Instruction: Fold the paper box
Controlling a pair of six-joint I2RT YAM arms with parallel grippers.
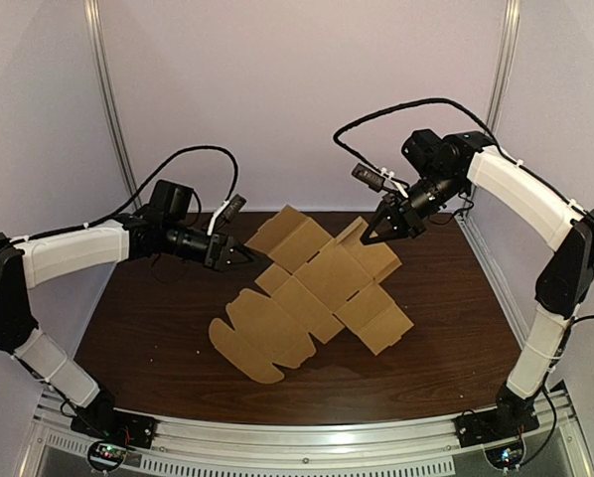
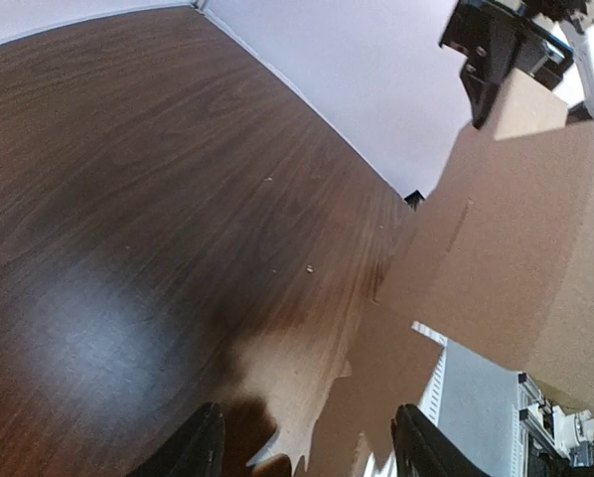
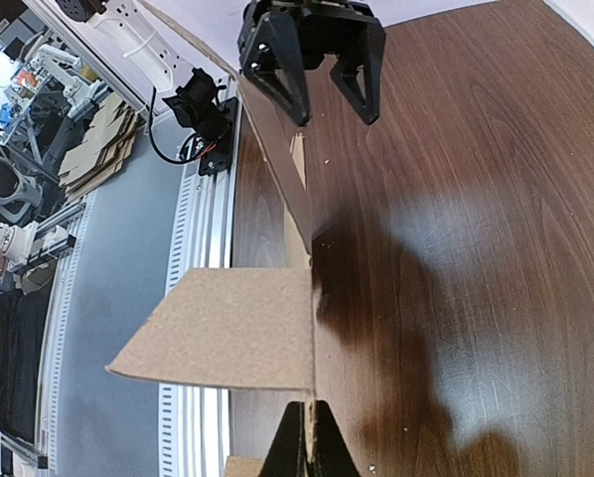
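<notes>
The brown paper box [image 1: 312, 298] lies unfolded across the middle of the dark table [image 1: 148, 338], its far right part lifted. My right gripper [image 1: 369, 237] is shut on the edge of an upright flap [image 3: 227, 333] at the blank's far right; in the right wrist view the fingers [image 3: 307, 452] pinch the cardboard between them. My left gripper [image 1: 251, 258] is open at the blank's left edge, low over the table. In the left wrist view its fingers [image 2: 206, 447] are spread, with the wood and the cardboard's edge [image 2: 376, 397] between them. The raised panel [image 2: 516, 248] fills the right of that view.
White walls with metal posts [image 1: 113, 109] close the back and sides. An aluminium rail [image 1: 307, 437] carrying the arm bases runs along the near edge. In the right wrist view, spare cardboard [image 3: 93, 144] is stacked beyond the table.
</notes>
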